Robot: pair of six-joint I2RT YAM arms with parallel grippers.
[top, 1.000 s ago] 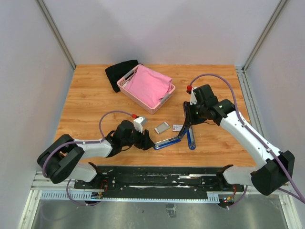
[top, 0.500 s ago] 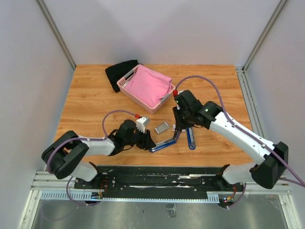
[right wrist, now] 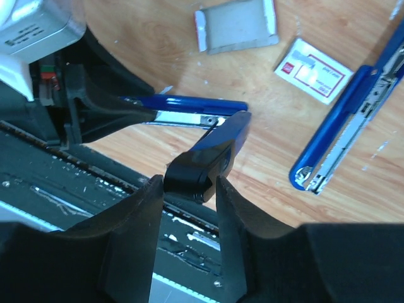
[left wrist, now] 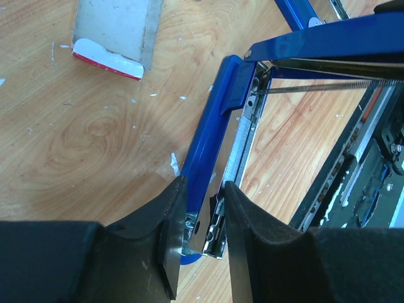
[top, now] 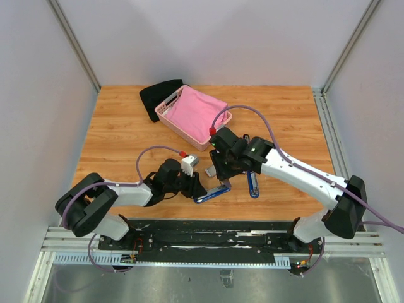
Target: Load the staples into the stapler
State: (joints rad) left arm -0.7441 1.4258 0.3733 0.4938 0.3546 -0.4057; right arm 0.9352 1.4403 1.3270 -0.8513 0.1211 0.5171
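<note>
Top external view: an opened blue stapler lies at the near middle of the wooden desk, with both my arms reaching in to it. My left fingers are closed narrowly on the near end of its lower arm, whose metal channel shows. My right fingers pinch the black tip of its raised upper arm. An open tray, grey inside, lies flat on the desk just beyond the stapler. A white, red-printed carton sits to its right. Another blue bar lies further right.
</note>
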